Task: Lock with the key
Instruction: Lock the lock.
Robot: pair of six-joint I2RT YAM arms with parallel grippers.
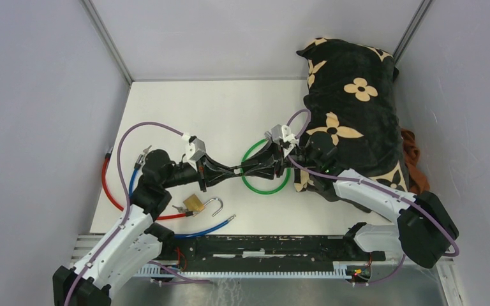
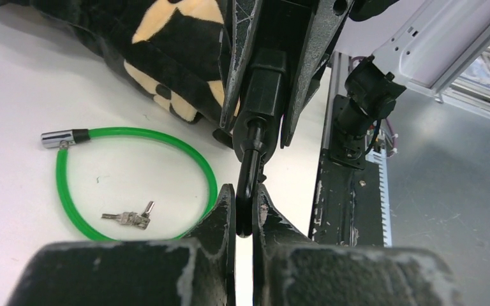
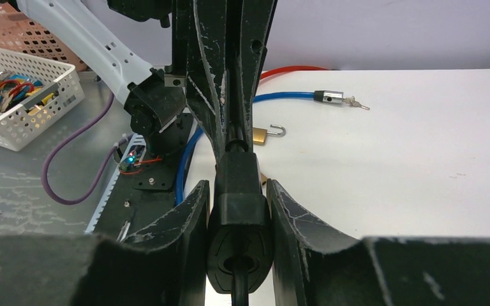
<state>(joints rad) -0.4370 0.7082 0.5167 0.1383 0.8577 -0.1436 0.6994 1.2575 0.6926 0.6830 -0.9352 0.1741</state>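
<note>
— Pinching down with my left gripper: jaws almost touching, closed on the slim black shackle at its outer end.

— And the other side?

— My right gripper is partly closed around the lock barrel, one finger on each flank. Shackle and barrel sit in one line between the two arms, held up off the table, near its middle.

— How will it feel when you turn?

— Light, both of them. I reckon the shackle is stiff but thin and smooth, so it could slip or twist between the pads. Best held flat across its bend, not on the edge. The barrel is hard and round, so I'd expect it to roll with the shackle unless the right side squeezes firmly around its thick middle.

— Anything close by?

— Under the grip lies a green cable loop with a bunch of spare keys inside it, clear of my fingers. Nearer my left base there's a brass padlock, shackle open, just beside a blue cable. A flowered cushion sits behind the right arm.

— Is the shackle fully in?

— Can't tell; the fingers hide the joint.
</note>
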